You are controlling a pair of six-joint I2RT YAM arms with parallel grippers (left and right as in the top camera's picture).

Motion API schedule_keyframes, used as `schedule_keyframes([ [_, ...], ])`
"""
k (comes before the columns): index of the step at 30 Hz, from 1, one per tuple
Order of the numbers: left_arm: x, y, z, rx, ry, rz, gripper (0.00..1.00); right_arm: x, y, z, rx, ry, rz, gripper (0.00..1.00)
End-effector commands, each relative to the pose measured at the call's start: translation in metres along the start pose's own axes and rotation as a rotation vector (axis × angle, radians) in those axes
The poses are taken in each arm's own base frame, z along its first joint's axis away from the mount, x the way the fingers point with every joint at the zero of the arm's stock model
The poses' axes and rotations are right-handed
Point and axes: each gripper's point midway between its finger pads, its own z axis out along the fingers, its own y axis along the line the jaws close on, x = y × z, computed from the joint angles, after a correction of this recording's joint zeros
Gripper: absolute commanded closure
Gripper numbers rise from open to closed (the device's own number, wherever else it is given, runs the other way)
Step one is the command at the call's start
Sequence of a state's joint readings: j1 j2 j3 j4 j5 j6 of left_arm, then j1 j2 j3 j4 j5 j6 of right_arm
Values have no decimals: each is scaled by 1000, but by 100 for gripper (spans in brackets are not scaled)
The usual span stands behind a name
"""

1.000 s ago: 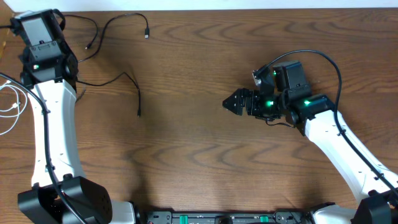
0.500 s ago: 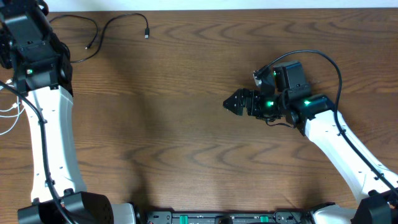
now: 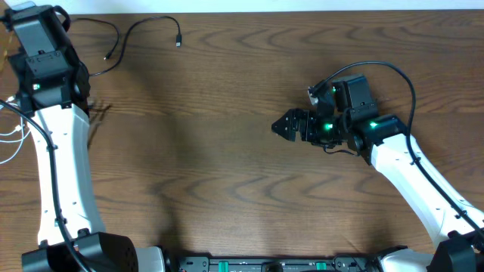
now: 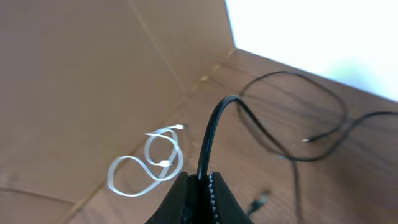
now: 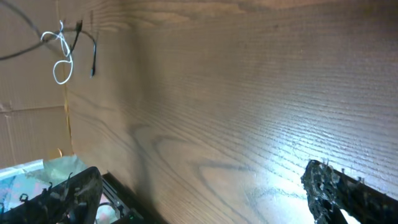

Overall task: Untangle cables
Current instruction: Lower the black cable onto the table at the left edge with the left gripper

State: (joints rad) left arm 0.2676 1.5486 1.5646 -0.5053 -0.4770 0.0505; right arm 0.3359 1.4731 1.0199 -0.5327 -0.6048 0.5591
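My left gripper [image 4: 200, 182] is shut on a black cable [image 4: 208, 140], which rises from the jaws; in the overhead view its thin strand [image 3: 96, 125] hangs beside the left arm. The fingers are hidden under the wrist in the overhead view. A second black cable [image 3: 140, 26] lies in loose curves at the table's back left and also shows in the left wrist view [image 4: 292, 112]. The white cable [image 4: 146, 165] lies looped at the left edge [image 3: 11, 132]. My right gripper [image 3: 281, 126] is open and empty over bare wood at centre right [image 5: 205, 199].
Brown cardboard [image 4: 74, 74] borders the table on the left. The table's back edge [image 3: 302, 12] runs just behind the second black cable. Thick black wire [image 3: 401, 75] arcs over the right arm.
My left arm has moved up and to the left, lifting the black cable off the table where it lay near the left middle. The right arm has not moved.
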Motion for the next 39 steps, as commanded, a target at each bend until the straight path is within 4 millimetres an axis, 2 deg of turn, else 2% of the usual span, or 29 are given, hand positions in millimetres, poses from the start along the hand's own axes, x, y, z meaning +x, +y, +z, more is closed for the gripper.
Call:
schedule_keyframes([
  [1,6,-13,7,58,31,-57,93,-2,4,-5,-2,-12,-22,1],
  [6,27,-21,22,53,105,-18,93,-2,4,-5,-2,-13,-23,1],
  [11,57,-24,41,34,207,-1,92,-2,4,-5,-2,-12,-22,1],
  [15,77,-13,53,3,286,-140,92,-1,4,-5,-1,-10,-21,1],
  [19,95,-10,61,58,370,-203,93,-2,4,-5,0,-13,-22,1],
  [25,120,6,70,-6,460,-303,93,-2,3,-5,4,-16,-22,1],
  [32,132,-21,77,108,522,-319,93,-2,3,-5,5,-15,-22,1],
  [39,167,-24,96,80,623,-296,93,2,0,-5,15,0,-20,1],
])
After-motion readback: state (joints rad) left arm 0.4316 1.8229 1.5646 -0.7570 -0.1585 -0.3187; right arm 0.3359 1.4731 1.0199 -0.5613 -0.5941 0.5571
